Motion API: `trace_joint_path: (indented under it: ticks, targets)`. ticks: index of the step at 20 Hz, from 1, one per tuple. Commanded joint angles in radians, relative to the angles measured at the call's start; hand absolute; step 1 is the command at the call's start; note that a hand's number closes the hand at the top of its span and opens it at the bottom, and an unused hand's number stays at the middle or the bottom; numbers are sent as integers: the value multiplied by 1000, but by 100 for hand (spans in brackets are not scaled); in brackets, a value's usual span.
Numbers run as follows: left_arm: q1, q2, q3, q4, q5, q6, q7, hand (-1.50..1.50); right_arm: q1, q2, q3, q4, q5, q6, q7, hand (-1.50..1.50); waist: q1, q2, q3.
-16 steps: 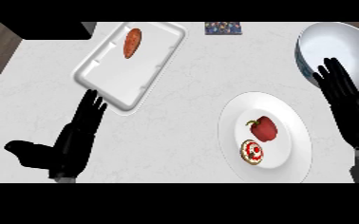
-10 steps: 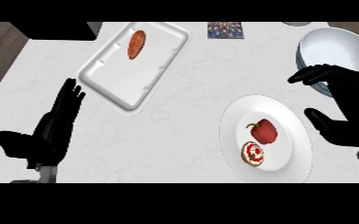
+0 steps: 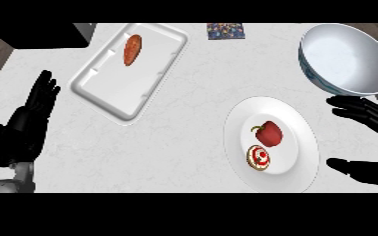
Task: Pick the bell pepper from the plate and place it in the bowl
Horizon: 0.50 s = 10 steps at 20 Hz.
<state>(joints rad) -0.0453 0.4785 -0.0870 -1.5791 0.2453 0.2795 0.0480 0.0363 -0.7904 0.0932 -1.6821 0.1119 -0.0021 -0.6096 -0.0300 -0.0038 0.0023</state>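
At the lower right edge of the counter (image 3: 192, 130), the robot's right hand (image 3: 358, 111) hangs spread and holding nothing, fingers and thumb apart just beside the white plate's (image 3: 240, 130) right rim. On that plate the red bell pepper (image 3: 269, 133) sits near the middle, untouched, with a small round tart (image 3: 258, 157) topped in red and white just below it. At the left edge the left hand (image 3: 33, 112) rests open, fingers straight and pointing up the counter, well apart from the plate. Farther back lies a white rectangular tray (image 3: 111, 87) set at an angle, a reddish-brown piece of food (image 3: 133, 49) in its upper part. The pale blue-rimmed bowl (image 3: 343, 60) stands at the far right, above the right hand, and a small dark patterned square (image 3: 225, 31) lies at the far edge
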Motion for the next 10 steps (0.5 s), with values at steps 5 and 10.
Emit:
trace_joint_path:
  ticks: [5,10]
  targets:
    - [-69,-7,17,-15,-57,-28,91,0,163,13,-127,55,101,-27,-194,-150,24,2,-2]
    - [-153,-56,51,155,-73,-61,13,0,46,-21,-134,-101,120,83,45,-150,24,4,-3]
